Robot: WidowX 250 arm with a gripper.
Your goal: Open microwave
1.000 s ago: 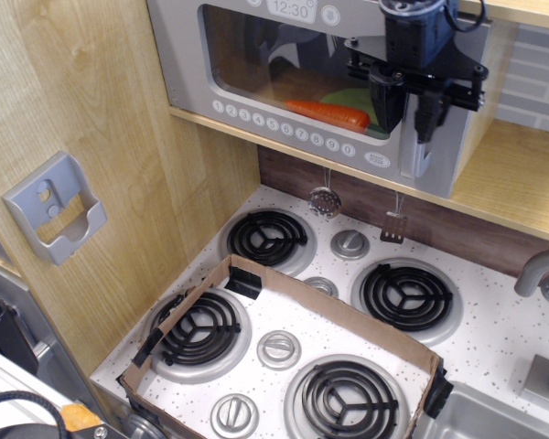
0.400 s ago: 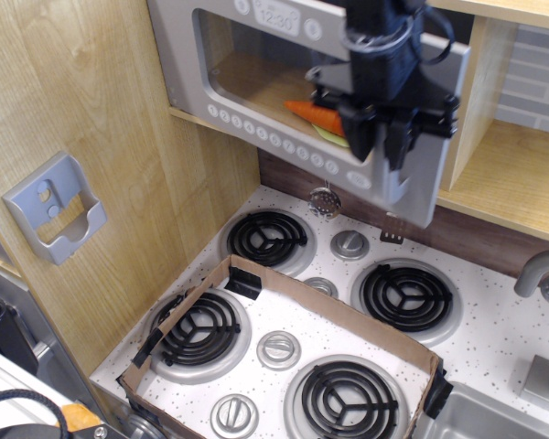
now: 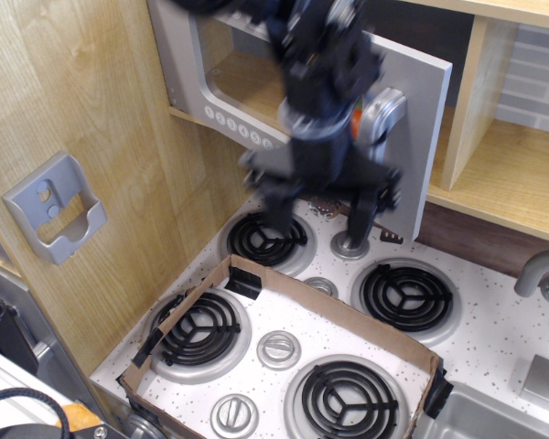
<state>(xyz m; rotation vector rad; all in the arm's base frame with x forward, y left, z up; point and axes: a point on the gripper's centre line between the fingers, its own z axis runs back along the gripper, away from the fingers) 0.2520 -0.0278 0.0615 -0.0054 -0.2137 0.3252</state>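
Note:
The microwave [image 3: 192, 64] sits on the wooden shelf at the top. Its grey door [image 3: 419, 110] is swung partly out towards the stove, hinged on the left. The curved silver handle [image 3: 384, 114] shows at the door's free right side, and the row of white buttons [image 3: 238, 130] runs along the lower edge. My black gripper [image 3: 320, 215] is blurred. It hangs in front of and below the door, with its fingers [image 3: 361, 215] spread and nothing between them, clear of the handle. The arm hides most of the window and the cavity.
Below is a white stove top with black coil burners [image 3: 267, 238] and a low cardboard frame [image 3: 334, 315] around the front ones. A grey holder [image 3: 55, 208] is on the left wooden wall. An open wooden shelf [image 3: 508, 178] and a faucet [image 3: 544, 274] are on the right.
The door has swung from nearly shut to well open. My gripper, which was closed around the handle, has let go and dropped lower and to the left.

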